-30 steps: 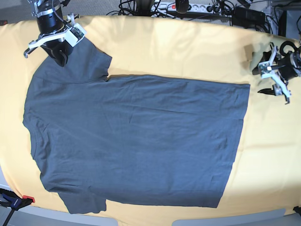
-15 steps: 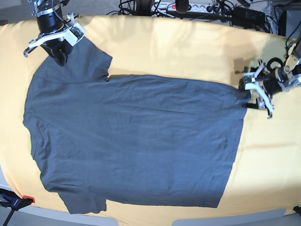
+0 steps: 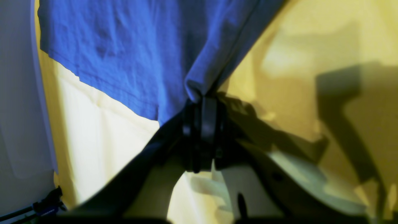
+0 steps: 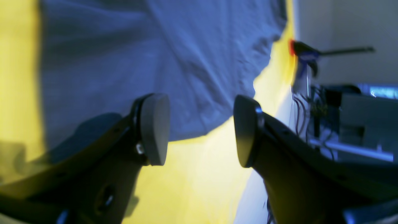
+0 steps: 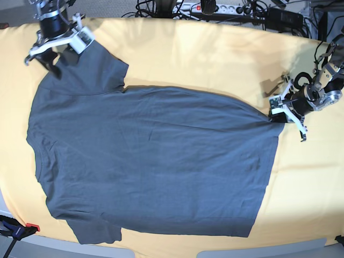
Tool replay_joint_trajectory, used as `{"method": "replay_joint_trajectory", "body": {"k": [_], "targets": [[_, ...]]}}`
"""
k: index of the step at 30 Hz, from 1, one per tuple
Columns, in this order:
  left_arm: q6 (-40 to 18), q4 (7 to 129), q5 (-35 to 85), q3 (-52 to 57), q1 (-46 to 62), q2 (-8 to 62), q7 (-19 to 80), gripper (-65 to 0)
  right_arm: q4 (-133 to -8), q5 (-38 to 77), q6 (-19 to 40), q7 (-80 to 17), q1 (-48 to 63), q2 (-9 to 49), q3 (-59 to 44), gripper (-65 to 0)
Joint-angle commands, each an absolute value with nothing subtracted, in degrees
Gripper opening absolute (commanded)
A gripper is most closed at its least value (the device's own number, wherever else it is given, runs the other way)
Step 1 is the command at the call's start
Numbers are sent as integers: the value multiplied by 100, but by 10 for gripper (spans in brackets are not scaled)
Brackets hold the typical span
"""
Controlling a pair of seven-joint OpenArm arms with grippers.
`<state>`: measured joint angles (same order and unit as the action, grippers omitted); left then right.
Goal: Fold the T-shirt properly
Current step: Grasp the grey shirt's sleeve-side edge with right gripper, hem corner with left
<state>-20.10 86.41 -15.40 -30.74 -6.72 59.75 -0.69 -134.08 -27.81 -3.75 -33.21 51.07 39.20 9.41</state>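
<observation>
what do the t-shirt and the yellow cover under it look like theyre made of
T-shirt: looks like thin matte knit, probably cotton jersey; it lies limp with fine wrinkles and a stitched hem.
Yellow cover: seems a smooth woven cloth, matte, with soft creases; the exact fibre is unclear.

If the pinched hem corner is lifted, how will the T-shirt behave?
Probably floppy: the T-shirt already bunches where the left gripper pinches it. Likely light, thin and wrinkled. It may drag across the yellow cloth.
</observation>
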Motion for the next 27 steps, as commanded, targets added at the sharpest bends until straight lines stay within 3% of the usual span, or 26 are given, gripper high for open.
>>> {"method": "replay_joint_trajectory", "body": {"k": [1, 5, 11, 22, 23, 25, 27], "targets": [[-2029, 8656, -1553, -3026, -733, 6128, 8, -650, -13452, -2630, -305, -3199, 5122, 3983, 766, -301], [-2027, 8663, -1551, -3026, -733, 6119, 3, -650, -13058, -1787, 266, -2871, 5074, 3983, 355, -301], [-2029, 8663, -1162, -3026, -735, 6110, 5, -650, -12420, -1361, 639, -2759, 4954, 3981, 327, -301], [-2027, 8663, -1149, -3026, -735, 6110, 3, -650, -11115, -1022, 821, -2591, 4073, 3970, 333, -305], [-2027, 8663, -1149, -3026, -735, 6110, 5, -650, -11080, -1022, 919, -2543, 4023, 3968, 333, -317], [-2027, 8663, -1149, -3026, -735, 6110, 3, -650, -11045, -1026, 1107, -2515, 4014, 3970, 333, -403], [-2027, 8663, -1149, -3026, -738, 6110, 3, -650, -11052, -1026, 1111, -2502, 4014, 3970, 333, -569]]}}
